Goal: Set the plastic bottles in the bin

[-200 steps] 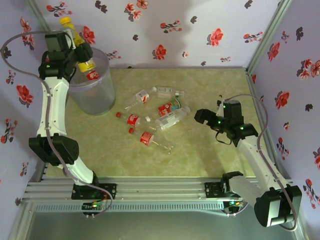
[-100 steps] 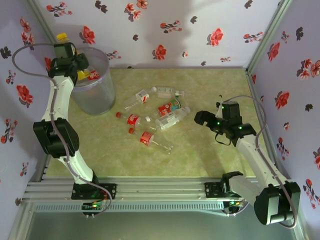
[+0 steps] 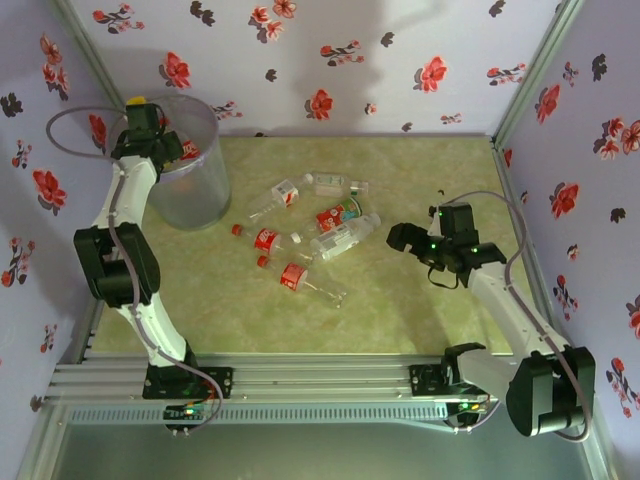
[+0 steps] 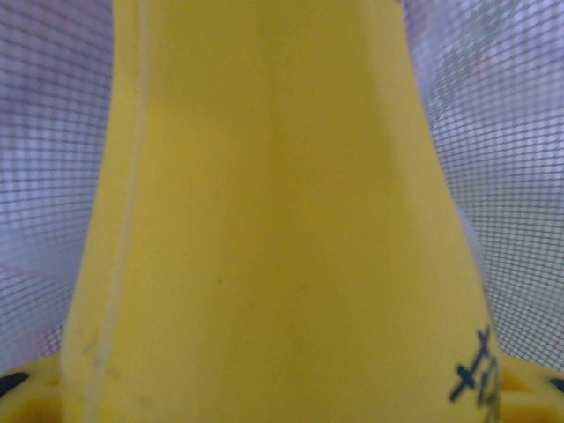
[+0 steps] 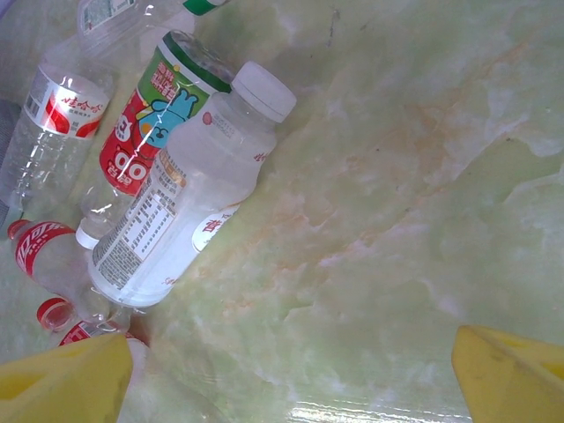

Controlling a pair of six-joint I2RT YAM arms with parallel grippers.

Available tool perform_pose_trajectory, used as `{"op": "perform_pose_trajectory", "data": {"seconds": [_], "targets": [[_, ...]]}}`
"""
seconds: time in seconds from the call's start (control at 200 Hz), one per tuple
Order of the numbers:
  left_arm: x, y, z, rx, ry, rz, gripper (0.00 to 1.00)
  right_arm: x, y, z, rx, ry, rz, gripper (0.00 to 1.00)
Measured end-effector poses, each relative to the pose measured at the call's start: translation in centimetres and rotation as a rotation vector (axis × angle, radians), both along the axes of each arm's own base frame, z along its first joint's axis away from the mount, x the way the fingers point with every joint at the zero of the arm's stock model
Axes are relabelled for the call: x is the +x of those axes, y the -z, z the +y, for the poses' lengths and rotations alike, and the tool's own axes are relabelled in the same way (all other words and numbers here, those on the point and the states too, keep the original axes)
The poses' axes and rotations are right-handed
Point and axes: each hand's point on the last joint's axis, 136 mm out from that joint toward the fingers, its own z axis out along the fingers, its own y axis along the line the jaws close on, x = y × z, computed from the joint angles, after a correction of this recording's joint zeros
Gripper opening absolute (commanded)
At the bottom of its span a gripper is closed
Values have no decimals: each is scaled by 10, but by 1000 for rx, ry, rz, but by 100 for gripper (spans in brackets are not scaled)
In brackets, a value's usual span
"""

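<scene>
Grips yellow bottle (image 4: pixel 264 220) in left gripper (image 3: pixel 150 135), cap uppermost, base inside bin (image 3: pixel 200 200) rim; holds right gripper (image 5: pixel 282 379) spread near loose bottles (image 5: pixel 189 207).

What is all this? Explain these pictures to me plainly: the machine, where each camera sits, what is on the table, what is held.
These are two robot arms bolted at the near edge of a table, each ending in a two-finger gripper. The wide picture comes from a fixed camera above and behind them. The other two come from cameras on the wrists. On the table lie several small plastic bottles, most of them clear with red labels. At the far left stands a translucent bin. The left gripper hangs over it, apparently shut on a yellow bottle, seen very close in its wrist picture. The right gripper is open and empty, beside the bottles.
</scene>
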Motion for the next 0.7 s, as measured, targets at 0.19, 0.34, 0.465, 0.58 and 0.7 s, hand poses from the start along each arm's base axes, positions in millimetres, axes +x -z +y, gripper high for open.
{"op": "perform_pose_trajectory", "data": {"seconds": [0.19, 0.34, 0.465, 0.58, 0.7], "targets": [[1, 18, -1, -7, 2, 43, 43, 1, 2, 0, -4, 3, 3, 95], [-1, 23, -1, -12, -2, 53, 74, 2, 2, -1, -9, 7, 2, 95], [-1, 23, 0, -16, -7, 53, 90, 2, 2, -2, -11, 9, 0, 95], [-1, 23, 0, -23, -13, 50, 99, 3, 2, -2, -14, 11, -1, 95], [-1, 23, -1, -26, -8, 49, 100, 5, 1, -2, -12, 13, -10, 94]]}}
